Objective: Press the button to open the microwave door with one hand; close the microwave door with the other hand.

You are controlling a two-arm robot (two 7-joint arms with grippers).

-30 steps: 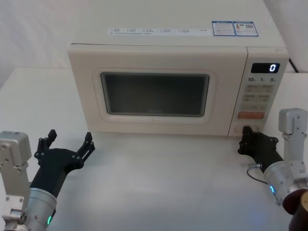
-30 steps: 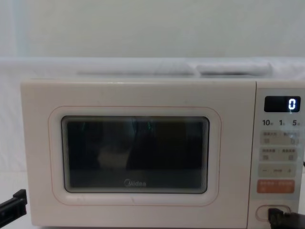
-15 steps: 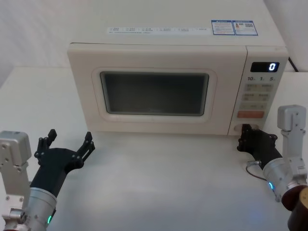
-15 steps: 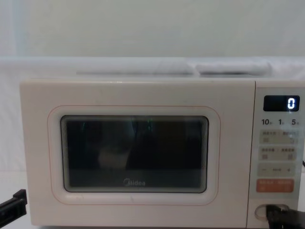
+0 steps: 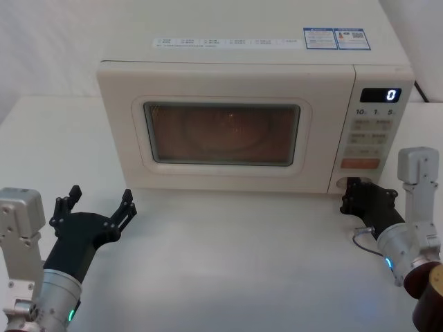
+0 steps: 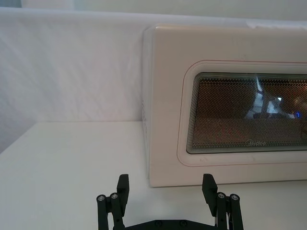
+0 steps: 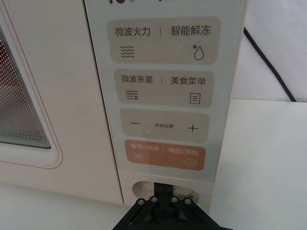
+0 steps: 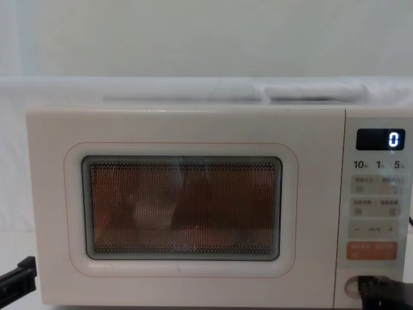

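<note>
On the white table I am counting one microwave, one door, one display and two black grippers. At far left, the left gripper is hovering low over the table, in front of the microwave's left corner and well apart from it; its arm is angling up and forward from the near edge. Its two ridged fingers are standing wide apart with nothing between them.

Moving right, the microwave door is sitting flush with the cabinet, taking up most of the front. I am seeing a cream panel with a thin orange outline, and the window is glowing reddish-orange through its dotted mesh.

Further right, the control panel is showing a lit "0" on the display, pale keys below it and one orange key. The button is sitting in a recess at the panel's bottom, under the orange key. The right gripper is reaching in low from the right, its tip touching that button. Its fingers are closed together; it is grasping nothing that I can make out.
</note>
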